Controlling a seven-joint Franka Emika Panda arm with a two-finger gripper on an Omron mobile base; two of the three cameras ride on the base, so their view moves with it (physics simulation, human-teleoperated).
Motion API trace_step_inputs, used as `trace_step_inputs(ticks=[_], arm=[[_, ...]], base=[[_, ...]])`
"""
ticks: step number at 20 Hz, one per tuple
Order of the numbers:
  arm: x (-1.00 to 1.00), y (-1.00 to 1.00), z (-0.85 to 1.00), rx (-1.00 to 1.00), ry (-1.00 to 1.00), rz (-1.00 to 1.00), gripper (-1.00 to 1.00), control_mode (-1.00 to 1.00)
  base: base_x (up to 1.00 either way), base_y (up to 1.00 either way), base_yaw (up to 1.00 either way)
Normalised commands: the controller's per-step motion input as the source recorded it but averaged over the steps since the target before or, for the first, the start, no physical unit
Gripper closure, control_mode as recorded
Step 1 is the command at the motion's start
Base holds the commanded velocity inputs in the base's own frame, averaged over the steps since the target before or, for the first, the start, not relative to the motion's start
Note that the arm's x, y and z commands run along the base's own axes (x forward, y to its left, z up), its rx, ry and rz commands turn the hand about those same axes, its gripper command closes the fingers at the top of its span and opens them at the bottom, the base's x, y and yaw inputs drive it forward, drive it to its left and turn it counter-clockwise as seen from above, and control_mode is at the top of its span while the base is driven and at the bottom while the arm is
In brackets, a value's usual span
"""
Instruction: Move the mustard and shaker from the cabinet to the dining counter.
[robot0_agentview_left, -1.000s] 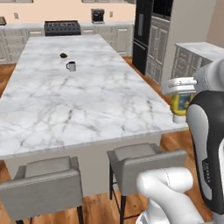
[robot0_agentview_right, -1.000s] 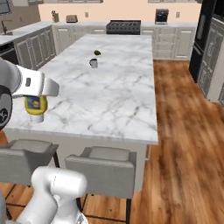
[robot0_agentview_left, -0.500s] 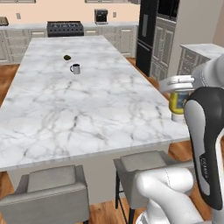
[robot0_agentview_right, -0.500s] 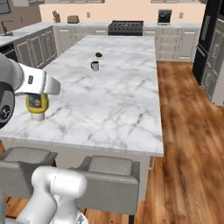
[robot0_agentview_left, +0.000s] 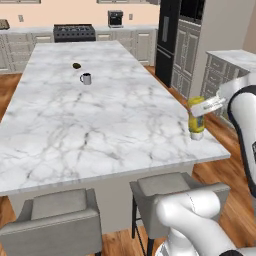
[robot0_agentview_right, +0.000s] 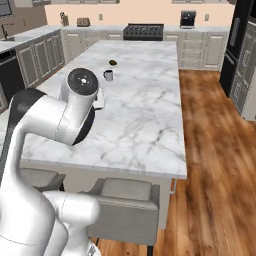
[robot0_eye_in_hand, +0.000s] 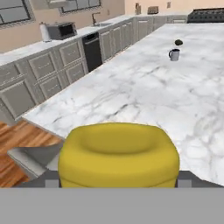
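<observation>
The mustard (robot0_agentview_left: 195, 125), a yellow squeeze bottle, hangs upright over the near right corner of the dining counter (robot0_agentview_left: 100, 125), its base close to the marble. My gripper (robot0_agentview_left: 199, 109) is shut on its upper part, reaching in from the right. In the hand view the mustard (robot0_eye_in_hand: 118, 153) sits close up at the bottom, with the dining counter (robot0_eye_in_hand: 144, 96) stretching away beyond it. From the right base view my arm's elbow rises over the dining counter (robot0_agentview_right: 145, 115). The shaker and the cabinet are out of view.
A grey mug (robot0_agentview_left: 86, 78) and a small dark thing (robot0_agentview_left: 76, 65) stand far up the counter. Grey stools (robot0_agentview_left: 55, 220) (robot0_agentview_left: 170, 187) line its near edge. A black fridge (robot0_agentview_left: 170, 40) and a side worktop (robot0_agentview_left: 235, 57) lie to the right, a stove (robot0_agentview_left: 74, 32) at the back.
The whole picture has shifted, so the base has driven and the counter now sits differently. The mustard stays in my gripper. In the right base view my arm now covers the bottle.
</observation>
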Motion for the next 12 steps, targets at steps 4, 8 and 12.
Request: trace_step_inputs(ticks=[4,8,12], arm=[[0.09,-0.44,-0.56,0.07,-0.16,0.63,1.0,-1.0],[0.07,-0.23,-0.31,0.08,-0.18,0.41,1.0,-1.0],[0.43,0.01,-0.02,0.08,0.0,0.11,1.0,-1.0]], base=[[0.0,0.0,0.0],[0.0,0.0,0.0],[0.0,0.0,0.0]])
